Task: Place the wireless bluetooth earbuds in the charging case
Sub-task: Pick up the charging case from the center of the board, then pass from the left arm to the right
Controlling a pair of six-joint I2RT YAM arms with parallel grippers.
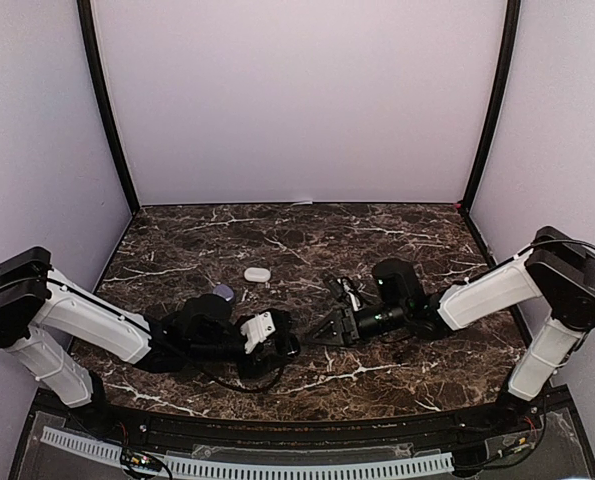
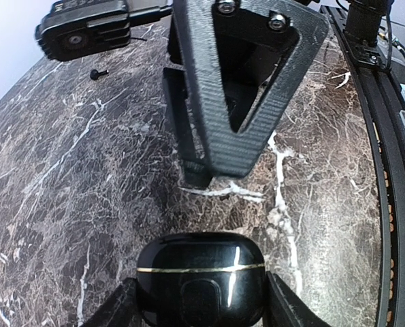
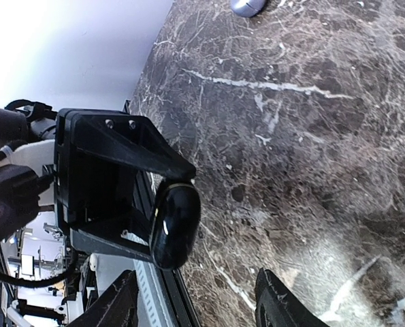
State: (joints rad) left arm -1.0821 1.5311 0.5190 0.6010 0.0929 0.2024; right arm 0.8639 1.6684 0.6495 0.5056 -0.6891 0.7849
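My left gripper (image 1: 287,343) is shut on a glossy black charging case (image 2: 201,286) with a gold seam, its lid closed, held low over the marble. The case also shows in the right wrist view (image 3: 175,223). My right gripper (image 1: 322,330) is open and empty, its tips facing the case from just to the right and apart from it; it fills the upper left wrist view (image 2: 243,88). One tiny dark earbud (image 2: 98,73) lies on the table beyond it. White and purple earbuds are not in view.
A white pebble case (image 1: 257,273) and a purple case (image 1: 223,292) lie behind the left arm; the purple one shows in the right wrist view (image 3: 246,5). The table's front rail (image 2: 386,170) runs close by the grippers.
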